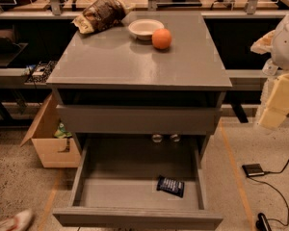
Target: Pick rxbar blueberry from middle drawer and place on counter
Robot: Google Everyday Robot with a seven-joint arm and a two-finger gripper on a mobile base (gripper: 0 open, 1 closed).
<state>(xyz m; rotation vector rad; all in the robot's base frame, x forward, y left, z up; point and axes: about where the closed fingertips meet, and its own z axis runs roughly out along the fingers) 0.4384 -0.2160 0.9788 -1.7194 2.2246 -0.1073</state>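
The rxbar blueberry (171, 186), a small dark navy bar with pale print, lies flat on the floor of the middle drawer (135, 218), toward its front right. The drawer is pulled wide open at the bottom of the grey cabinet. The counter (135, 61) is the cabinet's flat grey top. My gripper (272, 110), pale yellow below a white arm, hangs at the far right edge of the view, level with the cabinet's upper part. It is well to the right of the drawer and above it, and touches nothing.
On the counter's far side lie a brown-and-yellow snack bag (100, 14), a white bowl (145, 29) and an orange (162, 38). A closed plain drawer front (135, 119) sits above the open drawer. A cardboard box (50, 138) stands left; a black device (254, 169) with cable lies right.
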